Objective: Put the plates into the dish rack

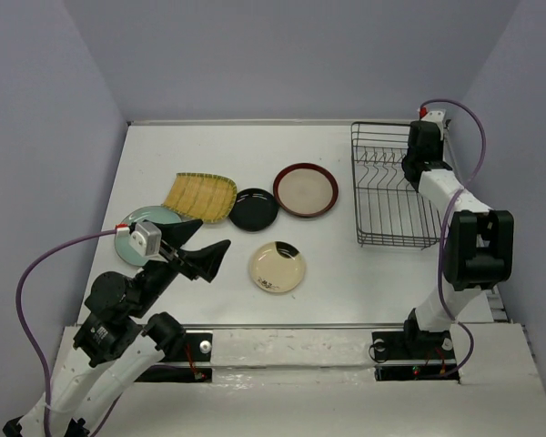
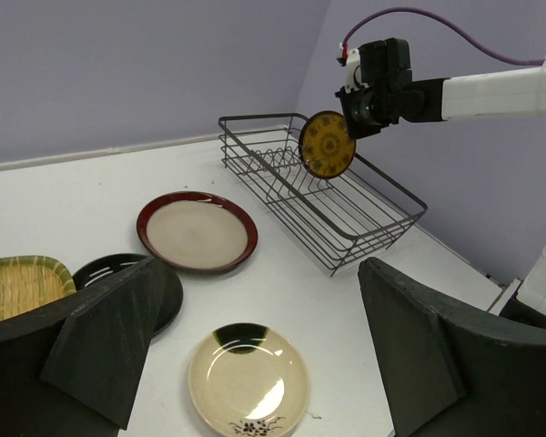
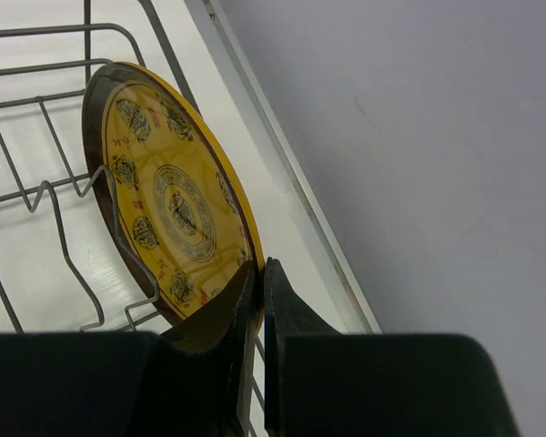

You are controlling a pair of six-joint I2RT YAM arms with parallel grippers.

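My right gripper (image 3: 259,269) is shut on the rim of the small patterned yellow plate (image 3: 164,191), holding it on edge in the far end of the black wire dish rack (image 1: 391,196); the plate also shows in the left wrist view (image 2: 327,144). On the table lie the yellow ribbed fan-shaped plate (image 1: 198,196), the small black plate (image 1: 254,209), the dark-red-rimmed beige plate (image 1: 306,189), the cream plate with a dark mark (image 1: 277,267) and the pale green plate (image 1: 146,224), partly under my left arm. My left gripper (image 1: 214,258) is open and empty, left of the cream plate (image 2: 247,382).
The rack (image 2: 323,196) stands at the right side of the table, its tines holding only the small patterned yellow plate. Purple walls close in the table on the left, back and right. A raised white edge (image 3: 282,173) runs just behind the rack.
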